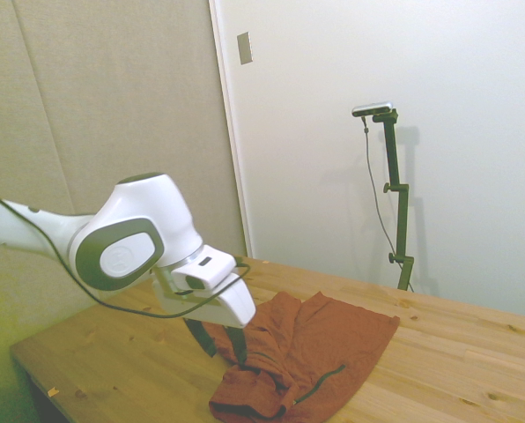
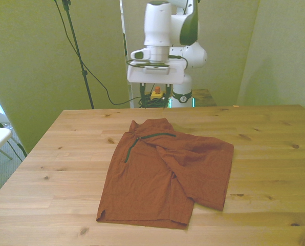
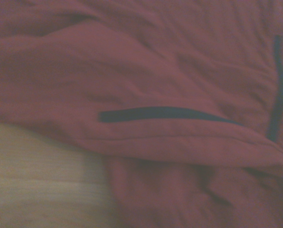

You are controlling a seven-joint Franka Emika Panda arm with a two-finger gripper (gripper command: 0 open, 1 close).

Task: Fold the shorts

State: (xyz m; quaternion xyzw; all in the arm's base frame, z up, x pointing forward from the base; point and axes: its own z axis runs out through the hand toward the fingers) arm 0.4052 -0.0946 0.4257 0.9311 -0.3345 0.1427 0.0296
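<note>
One wooden table (image 2: 275, 154) bears the shorts (image 2: 168, 171), pale walls behind.

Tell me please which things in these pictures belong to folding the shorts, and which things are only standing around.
Part of the job:
- the shorts, lying partly folded on the table
- the gripper, beside the shorts' edge in the side view

Only around:
- a small red and yellow object behind the table's far edge
- a grey wall plate
</note>
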